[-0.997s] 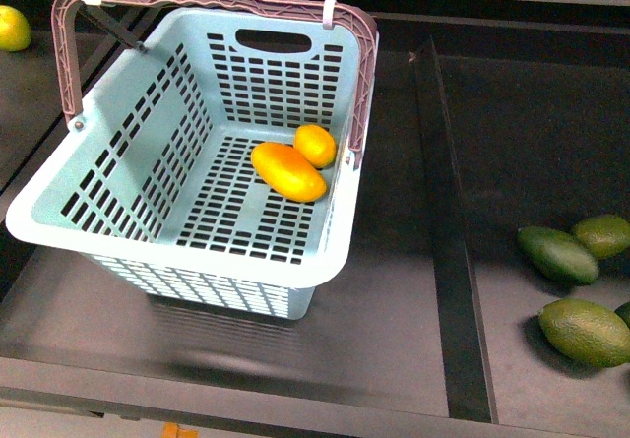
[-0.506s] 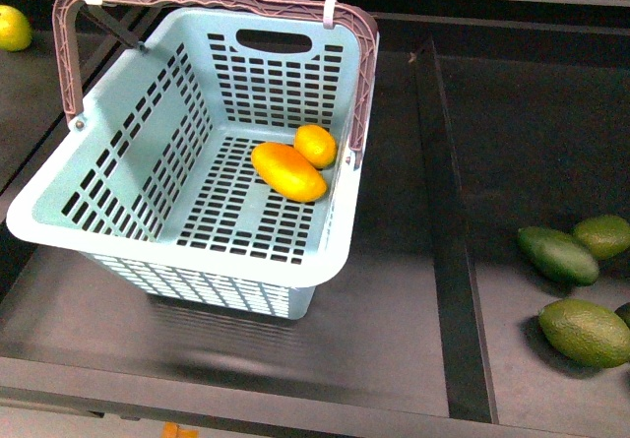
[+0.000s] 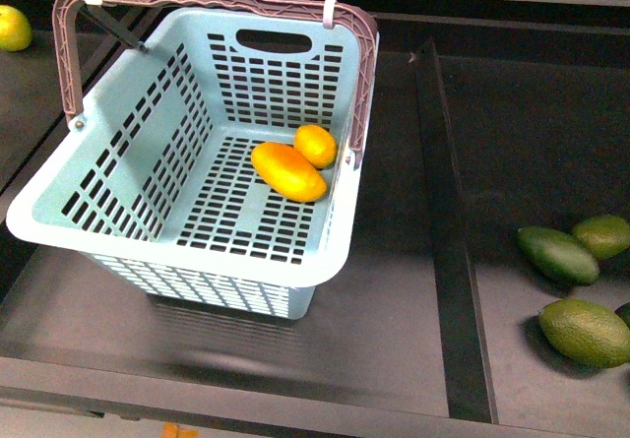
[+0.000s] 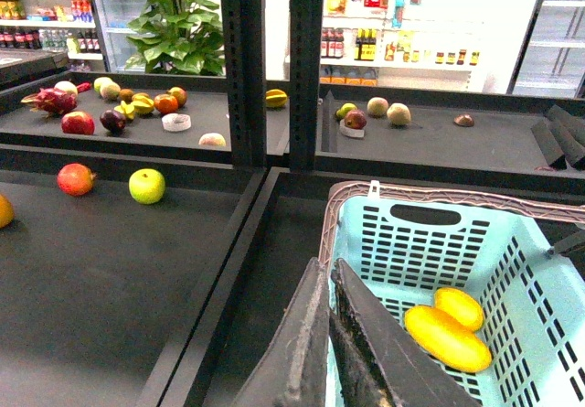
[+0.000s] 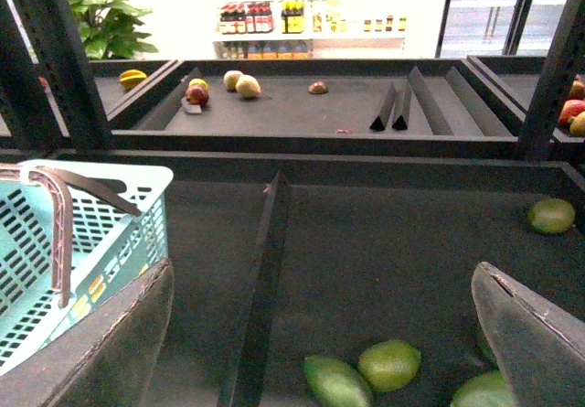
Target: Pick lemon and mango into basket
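The pale teal basket sits on the dark shelf, its brown handles raised along the rim. Inside it, against the right wall, lie the long mango and the small round lemon, touching each other. Neither arm shows in the front view. In the left wrist view my left gripper is shut and empty, hovering by the basket's near rim, with the mango and lemon on the floor beyond. My right gripper is open with nothing between its fingers, over the green fruits.
Dark green oval fruits lie in the right bay, also in the right wrist view. A raised black divider splits the bays. One yellow fruit rests far left. Apples and other produce fill the shelves behind.
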